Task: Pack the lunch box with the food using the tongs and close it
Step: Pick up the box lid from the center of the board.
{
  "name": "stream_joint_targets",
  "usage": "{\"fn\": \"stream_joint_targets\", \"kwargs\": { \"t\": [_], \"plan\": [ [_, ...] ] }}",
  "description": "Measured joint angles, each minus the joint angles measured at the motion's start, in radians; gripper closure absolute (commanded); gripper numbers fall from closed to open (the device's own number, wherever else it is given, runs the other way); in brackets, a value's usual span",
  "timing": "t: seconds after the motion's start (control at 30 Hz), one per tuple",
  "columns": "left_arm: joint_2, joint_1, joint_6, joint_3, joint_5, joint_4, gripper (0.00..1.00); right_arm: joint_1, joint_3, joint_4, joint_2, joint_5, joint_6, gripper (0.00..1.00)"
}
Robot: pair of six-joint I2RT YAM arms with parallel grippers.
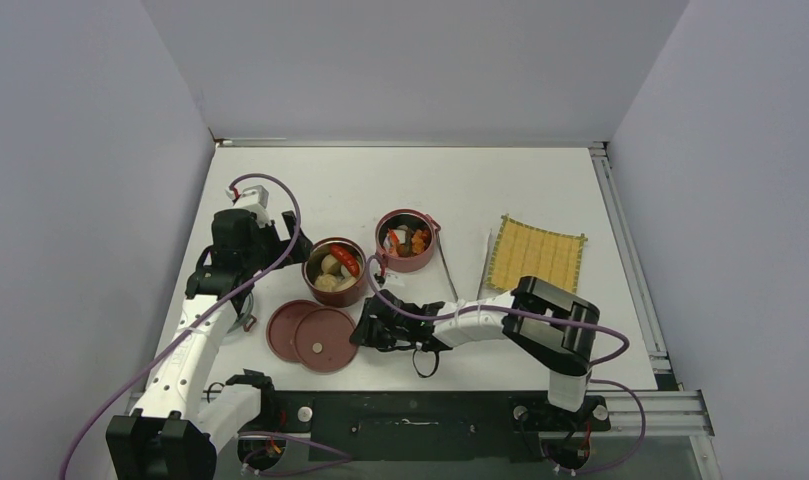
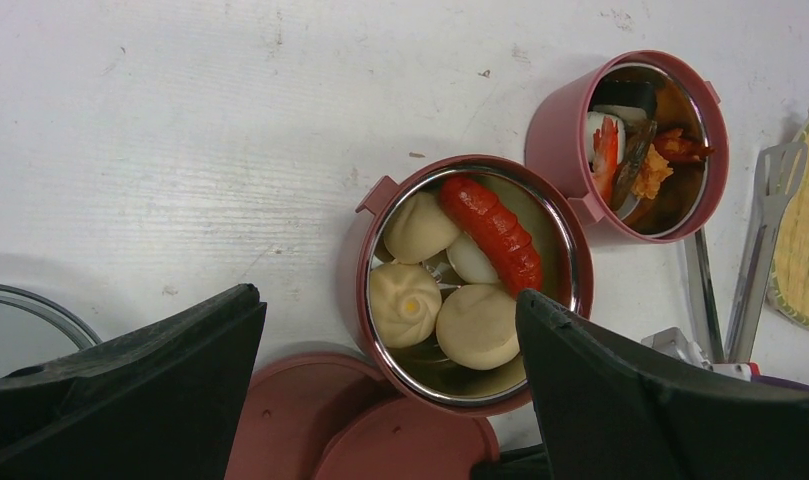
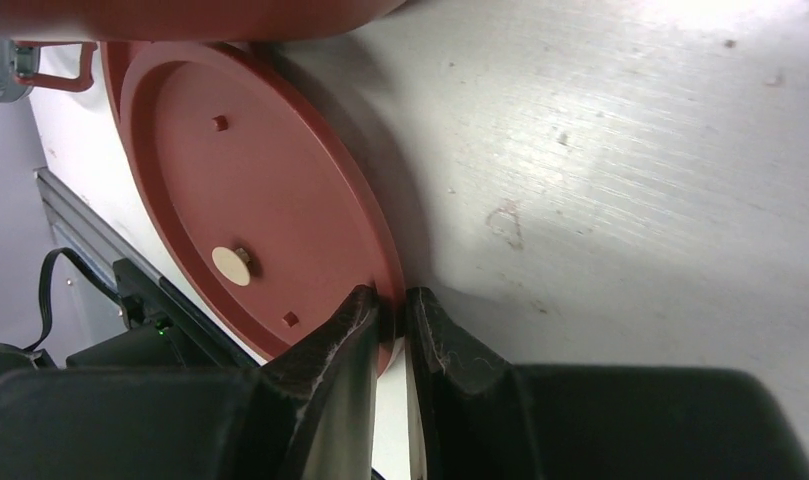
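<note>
The lunch box stands as two open dark-red bowls: the near bowl [image 1: 312, 272] [image 2: 364, 300] holds pale buns [image 2: 477, 325] and a red sausage [image 2: 490, 230], the far bowl [image 1: 417, 263] [image 2: 555, 130] holds mixed orange and red food. Two flat lids [image 1: 325, 340] [image 2: 310, 420] lie overlapping in front of the near bowl. My right gripper [image 1: 363, 335] [image 3: 392, 300] is shut on the rim of the nearer lid [image 3: 240, 190]. Above the near bowl my left gripper [image 1: 278, 242] [image 2: 388, 298] hangs open and holds nothing. The silver tongs [image 1: 447, 268] [image 2: 765, 250] lie on the table right of the far bowl.
A yellow woven mat [image 1: 536, 254] lies right of the tongs. A clear round object [image 2: 20, 320] sits at the left beside my left arm. White walls enclose the table on three sides.
</note>
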Motion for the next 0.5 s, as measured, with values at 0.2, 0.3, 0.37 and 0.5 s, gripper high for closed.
{"fn": "stream_joint_targets", "kwargs": {
  "t": [0.2,0.3,0.37,0.5],
  "plan": [
    [0.0,0.0,-0.002,0.0,0.005,0.0,0.04,0.0,-0.02,-0.082,-0.063,0.053,0.002,0.89],
    [0.0,0.0,-0.002,0.0,0.008,0.0,0.04,0.0,-0.033,-0.129,-0.107,0.075,-0.004,0.9],
    [0.0,0.0,-0.002,0.0,0.01,0.0,0.04,0.0,-0.043,-0.174,-0.142,0.096,-0.008,0.91],
    [0.0,0.0,-0.002,0.0,0.017,0.0,0.04,0.0,-0.097,-0.248,-0.233,0.139,-0.014,0.93]
  ]
}}
